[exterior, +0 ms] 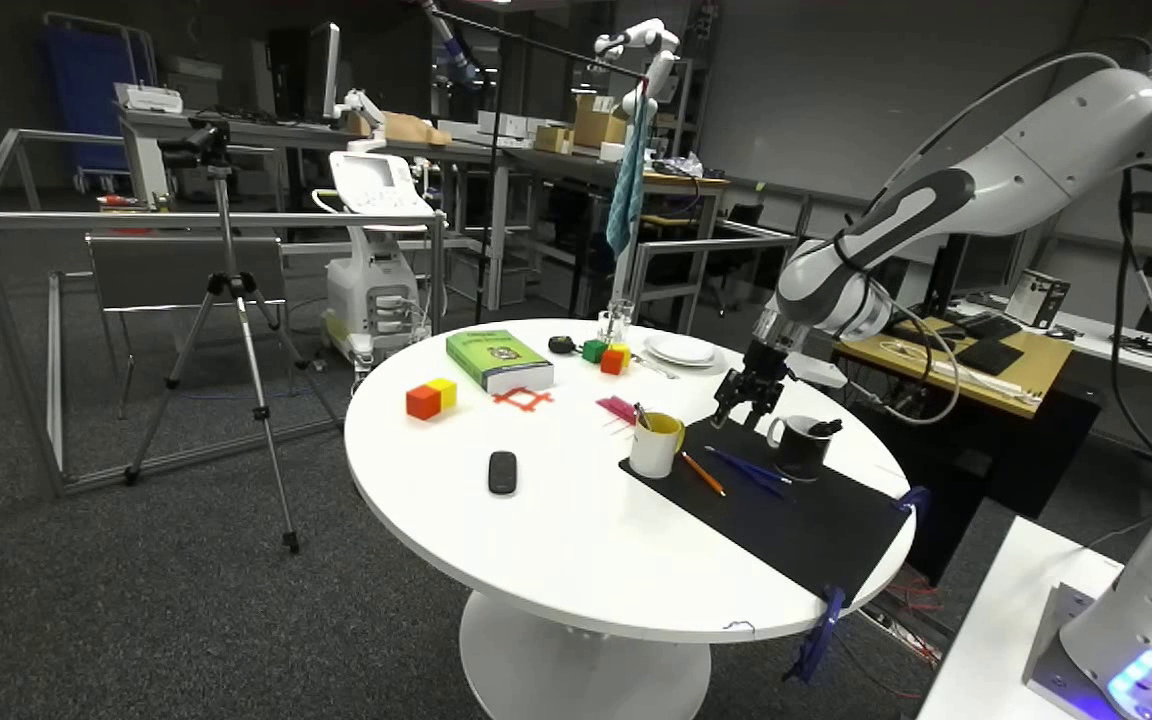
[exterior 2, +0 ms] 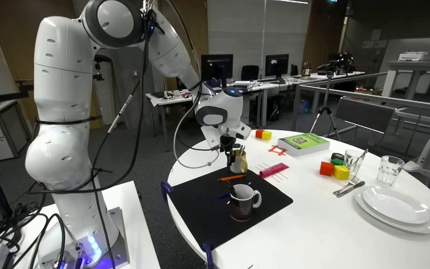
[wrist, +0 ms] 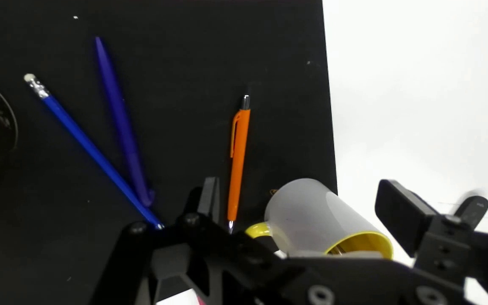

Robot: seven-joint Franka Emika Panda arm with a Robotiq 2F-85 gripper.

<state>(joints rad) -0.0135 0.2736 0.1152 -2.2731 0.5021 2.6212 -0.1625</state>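
In both exterior views I see the pincer hang by the white-and-yellow mug on the black mat, and in the wrist view its fingers are wide apart, so a crooked dip could tip the mug over.

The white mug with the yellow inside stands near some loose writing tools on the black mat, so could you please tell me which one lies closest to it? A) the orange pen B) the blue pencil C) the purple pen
A: in the wrist view the orange pen lies beside the white mug, while the purple pen and the blue pencil lie farther off.
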